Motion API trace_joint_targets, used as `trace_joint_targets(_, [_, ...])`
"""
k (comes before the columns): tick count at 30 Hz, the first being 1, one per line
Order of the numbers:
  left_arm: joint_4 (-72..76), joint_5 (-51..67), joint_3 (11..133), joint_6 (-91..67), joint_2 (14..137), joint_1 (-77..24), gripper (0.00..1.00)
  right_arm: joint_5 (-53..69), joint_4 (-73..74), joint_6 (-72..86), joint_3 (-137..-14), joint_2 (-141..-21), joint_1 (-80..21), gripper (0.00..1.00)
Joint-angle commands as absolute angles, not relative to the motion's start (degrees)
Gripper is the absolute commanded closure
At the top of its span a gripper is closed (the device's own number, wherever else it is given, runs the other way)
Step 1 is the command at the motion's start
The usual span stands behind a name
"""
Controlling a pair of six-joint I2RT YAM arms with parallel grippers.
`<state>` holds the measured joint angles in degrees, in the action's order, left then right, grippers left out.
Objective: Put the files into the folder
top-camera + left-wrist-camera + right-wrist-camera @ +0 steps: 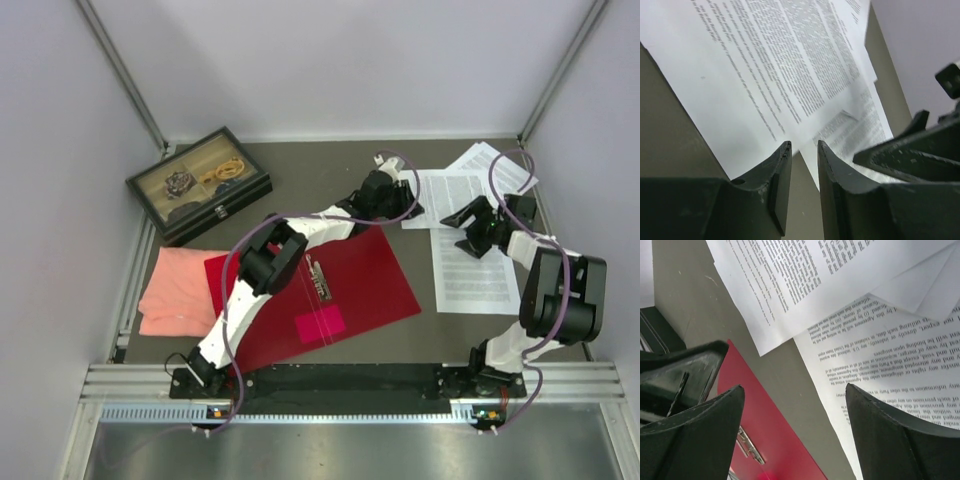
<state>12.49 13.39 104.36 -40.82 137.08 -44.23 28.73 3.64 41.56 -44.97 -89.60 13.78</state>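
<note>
Files (476, 262): spread loose near the right edge of the table (320, 175) — overlapping, print side up.
Folder (352, 282): lying open near the front edge, at the middle, metal clip showing — just beside the files, not touching.
Left gripper (804, 146): low at the left border of the files, jaws only a little apart, nothing between.
Right gripper (795, 387): above the files, jaws wide apart, holding nothing.

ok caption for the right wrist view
Right gripper, jaws wide open, over the files; red folder and clip lower left.
</note>
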Motion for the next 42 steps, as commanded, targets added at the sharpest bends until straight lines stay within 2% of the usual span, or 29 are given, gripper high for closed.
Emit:
trace_joint_targets(1, [18.9,5.0,112.7,-44.6,143.1,-43.9,0.68,30.1,-2.5,43.1,-47.3,-92.3,13.9,0.18])
trace_joint_targets(7, [7.9,0.5,120.7,-54.2,150.3,-43.6,0.79,28.6,-3.7,45.4,-49.1,-96.1,12.4,0.16])
trace_joint_targets(12, [2.0,0.6,120.3,-58.5,151.9,-43.5,0.86,26.5,-8.8,50.0,-47.3,-97.6,11.9,0.17])
trace_joint_targets(27, [-8.4,5.2,117.0,-62.4,149.3,-43.6,0.88,25.6,-22.9,60.7,-42.1,-105.8,10.2,0.18])
trace_joint_targets(36, [-10.5,9.2,115.2,-62.2,148.5,-43.7,0.89,27.8,-23.5,59.3,-42.9,-104.7,7.2,0.17])
trace_joint_targets(42, [-9.1,10.2,111.6,-63.2,146.7,-43.7,0.90,23.0,-14.1,57.9,-40.2,-97.1,5.6,0.17])
